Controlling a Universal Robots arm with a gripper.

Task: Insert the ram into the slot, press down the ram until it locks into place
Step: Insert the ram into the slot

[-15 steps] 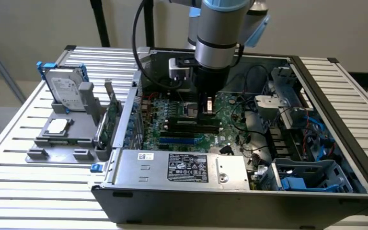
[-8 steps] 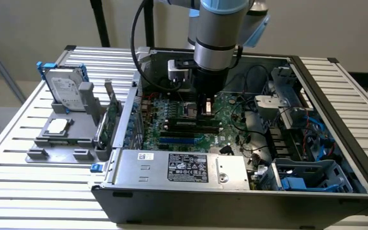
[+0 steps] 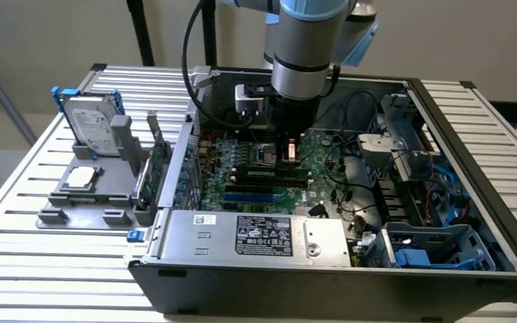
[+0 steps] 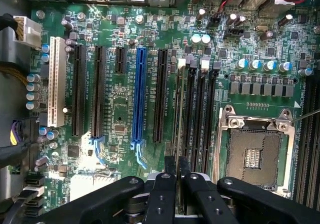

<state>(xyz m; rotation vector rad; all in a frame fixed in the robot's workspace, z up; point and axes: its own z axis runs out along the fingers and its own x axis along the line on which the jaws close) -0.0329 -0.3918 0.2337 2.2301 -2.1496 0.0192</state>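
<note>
In the wrist view the ram [image 4: 178, 109] shows edge-on as a thin strip running away from my gripper [image 4: 176, 166]. The two fingers [image 4: 169, 171] are shut on its near end. It lies along the slot [image 4: 182, 63], the outermost of several parallel black memory sockets, on the side toward the blue socket. That slot has a white end latch. I cannot tell how deep the ram sits. In the exterior view the gripper [image 3: 287, 153] stands upright, low over the motherboard [image 3: 240, 151], just behind the black slots [image 3: 268, 176].
A blue socket [image 4: 139, 94] and black expansion sockets lie beside the memory slots, with the metal-framed processor socket [image 4: 252, 151] on the other side. Cables [image 3: 357, 155], a drive cage [image 3: 411, 134] and the power supply [image 3: 258, 235] crowd the open case. A hard drive [image 3: 92, 128] stands outside.
</note>
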